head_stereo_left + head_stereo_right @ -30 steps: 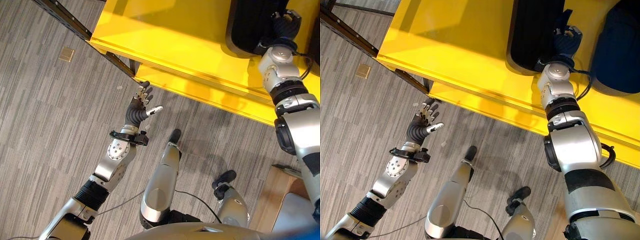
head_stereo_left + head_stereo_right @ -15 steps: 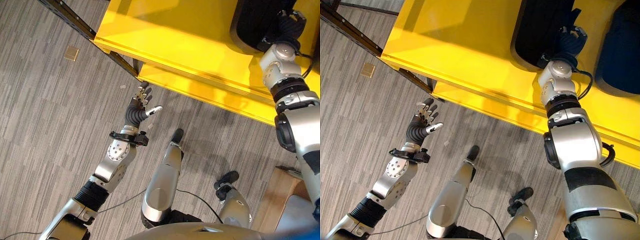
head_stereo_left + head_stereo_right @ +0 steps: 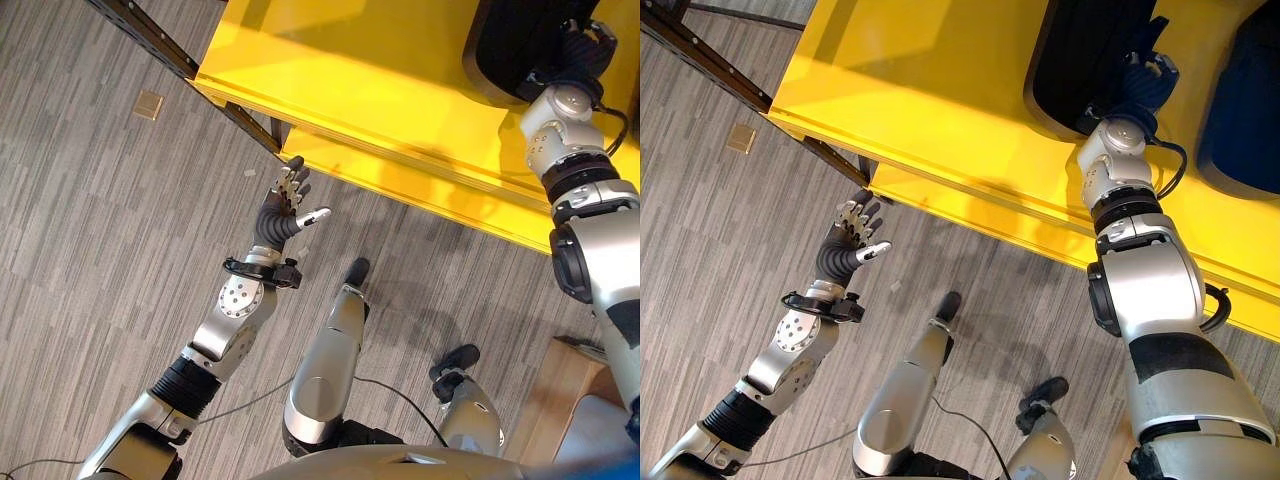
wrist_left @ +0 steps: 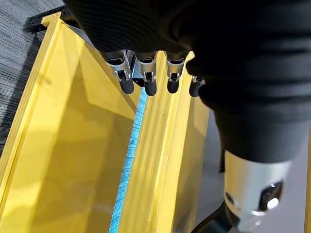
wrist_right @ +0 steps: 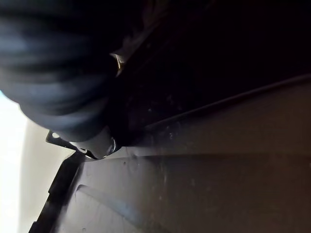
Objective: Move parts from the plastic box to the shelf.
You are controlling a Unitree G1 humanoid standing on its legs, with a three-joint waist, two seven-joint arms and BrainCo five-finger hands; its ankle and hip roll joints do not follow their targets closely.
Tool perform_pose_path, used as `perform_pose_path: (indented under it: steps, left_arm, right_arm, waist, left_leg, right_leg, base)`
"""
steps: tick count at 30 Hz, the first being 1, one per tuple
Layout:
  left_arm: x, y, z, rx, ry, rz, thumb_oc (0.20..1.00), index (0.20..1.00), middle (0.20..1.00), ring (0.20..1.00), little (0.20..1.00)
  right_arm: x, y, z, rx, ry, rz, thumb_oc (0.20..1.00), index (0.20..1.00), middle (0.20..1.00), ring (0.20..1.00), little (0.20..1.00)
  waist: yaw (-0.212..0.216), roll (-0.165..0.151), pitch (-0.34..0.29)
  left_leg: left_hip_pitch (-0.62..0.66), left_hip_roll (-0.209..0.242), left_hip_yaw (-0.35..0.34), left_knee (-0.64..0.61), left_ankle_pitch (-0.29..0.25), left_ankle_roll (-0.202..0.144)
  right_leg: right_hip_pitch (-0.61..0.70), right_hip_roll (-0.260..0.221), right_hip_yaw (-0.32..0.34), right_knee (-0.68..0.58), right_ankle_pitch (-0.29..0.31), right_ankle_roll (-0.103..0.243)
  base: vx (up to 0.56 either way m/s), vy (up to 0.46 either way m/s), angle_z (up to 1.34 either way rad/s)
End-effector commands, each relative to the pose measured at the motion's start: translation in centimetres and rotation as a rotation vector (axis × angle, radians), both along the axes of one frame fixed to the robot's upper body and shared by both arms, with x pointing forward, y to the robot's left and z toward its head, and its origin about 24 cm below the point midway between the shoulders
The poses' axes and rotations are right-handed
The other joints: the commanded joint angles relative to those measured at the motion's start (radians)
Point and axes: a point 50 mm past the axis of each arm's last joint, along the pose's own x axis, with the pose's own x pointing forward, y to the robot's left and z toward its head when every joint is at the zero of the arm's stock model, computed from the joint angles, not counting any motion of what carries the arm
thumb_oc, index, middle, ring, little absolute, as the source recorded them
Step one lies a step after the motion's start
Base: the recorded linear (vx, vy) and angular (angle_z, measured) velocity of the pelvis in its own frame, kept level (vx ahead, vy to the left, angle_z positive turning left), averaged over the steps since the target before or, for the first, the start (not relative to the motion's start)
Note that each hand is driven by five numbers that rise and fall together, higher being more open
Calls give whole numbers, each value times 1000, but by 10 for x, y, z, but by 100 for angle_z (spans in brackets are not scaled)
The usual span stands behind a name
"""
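In the left eye view, the left hand (image 3: 284, 212) is raised over the grey carpet floor (image 3: 90, 230), just beside the front edge of the yellow shelf (image 3: 350, 70). Its fingers (image 3: 293, 185) are straight and spread, the thumb out to the side, and it holds nothing. The right hand (image 3: 583, 52) reaches up onto the shelf and into a black part (image 3: 510, 50) that lies on the upper board. A small tan square (image 3: 149, 104) lies on the floor, well apart from the shelf's dark metal rail (image 3: 140, 35).

In the right eye view, the same black part (image 3: 1080, 50) sits on the shelf with the right hand (image 3: 1145, 80) at its edge; the dark ribbed cover shows, but the fingers are hidden against the black surface, so whether they are curled or straight cannot be told. A second dark blue part (image 3: 1245, 90) lies on the shelf just beside it, to the right.

In the left wrist view, the left hand's dark-tipped fingers (image 4: 146, 80) stand in a straight row, apart from the yellow shelf boards (image 4: 73, 145) seen past them.

In the right wrist view, the ribbed cover of the right hand (image 5: 53, 73) lies close against the dark inner surface of the black part (image 5: 218, 160); its fingers are not visible.
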Motion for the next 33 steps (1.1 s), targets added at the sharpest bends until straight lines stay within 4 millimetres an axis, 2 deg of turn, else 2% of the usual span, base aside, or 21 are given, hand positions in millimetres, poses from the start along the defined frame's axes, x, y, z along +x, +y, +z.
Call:
perform_pose_path:
  steps: [1,2,4,5,11,19,24,26,30,31,32,33]
  left_arm:
    - [-6,-3,25,-49,-131,-38,1000,1000,1000,1000,1000]
    - [-6,-3,25,-50,-128,-37,1000,1000,1000,1000,1000]
    - [-7,-3,25,-48,-128,-37,1000,1000,1000,1000,1000]
    - [-7,-2,25,-47,-129,-37,1000,1000,1000,1000,1000]
    - [-6,-2,25,-47,-132,-29,1000,1000,1000,1000,1000]
    - [-6,1,23,-59,-124,-6,1000,1000,1000,1000,1000]
    - [-6,3,23,-73,-120,21,1000,1000,1000,1000,1000]
    - [-7,4,21,-72,-112,30,1000,1000,1000,1000,1000]
    - [-8,5,18,-73,-102,32,1000,1000,1000,1000,1000]
    - [-9,6,18,-72,-100,30,1000,1000,1000,1000,1000]
    - [-9,6,17,-71,-95,31,1000,1000,1000,1000,1000]
    - [-9,6,16,-71,-93,31,1000,1000,1000,1000,1000]
  right_arm:
    - [-9,9,55,-58,-191,6,200,200,200,200,200]
    - [-9,9,55,-68,-184,4,200,200,200,200,200]
    - [-8,12,55,-101,-179,12,592,592,592,592,592]
    - [-8,11,54,-111,-169,7,1000,1000,1000,1000,1000]
    - [-8,11,52,-70,-186,7,1000,1000,1000,1000,1000]
    - [-11,22,54,-14,-277,41,1000,1000,1000,1000,1000]
    - [-24,48,59,11,-441,76,1000,1000,1000,1000,1000]
    - [-33,64,53,-10,-498,90,1000,1000,1000,1000,1000]
    - [-35,70,43,-14,-490,88,1000,1000,1000,1000,1000]
    - [-34,72,41,-12,-486,92,1000,1000,1000,1000,1000]
    - [-34,73,37,-10,-476,98,1000,1000,1000,1000,1000]
    - [-33,73,35,-11,-471,98,1000,1000,1000,1000,1000]
  waist:
    - [2,7,-30]
    - [2,6,-31]
    - [1,6,-28]
    - [1,6,-28]
    - [-7,4,-25]
    - [-23,1,-20]
    - [-44,-2,-11]
    - [-57,-4,-5]
    - [-62,-5,0]
    - [-63,-3,4]
    - [-66,-8,-1]
    - [-67,-6,3]
  left_leg:
    - [-35,3,79,-6,-35,33]
    - [-34,3,80,-8,-34,32]
    - [-35,2,80,-7,-34,32]
    - [-34,1,80,-9,-33,31]
    - [-31,4,82,-10,-32,30]
    - [-18,12,89,-14,-34,29]
    - [-14,24,95,-8,-37,31]
    - [-12,28,100,-5,-38,31]
    - [-8,33,101,-10,-31,30]
    - [-14,32,106,-11,-11,36]
    - [-3,35,104,-12,-31,30]
    - [-11,34,108,-12,-10,35]
  right_leg:
    - [25,7,86,74,-45,-7]
    - [26,6,85,71,-44,-7]
    - [28,6,84,70,-44,-8]
    - [28,6,83,69,-44,-8]
    - [24,5,89,73,-43,-9]
    - [23,8,95,77,-43,-8]
    - [18,14,109,81,-47,-11]
    - [18,16,113,80,-46,-12]
    - [18,18,115,75,-45,-14]
    - [12,15,107,73,-29,-21]
    - [20,19,117,72,-43,-13]
    - [13,15,108,69,-27,-20]
  base:
    - [0,0,0]
    - [0,0,0]
    - [0,0,0]
    - [0,0,0]
    - [0,0,0]
    - [0,0,0]
    - [-14,1,-3]
    - [-55,6,-6]
    - [-55,6,-10]
    - [-33,-1,-5]
    - [-95,37,-6]
    - [-26,0,-3]
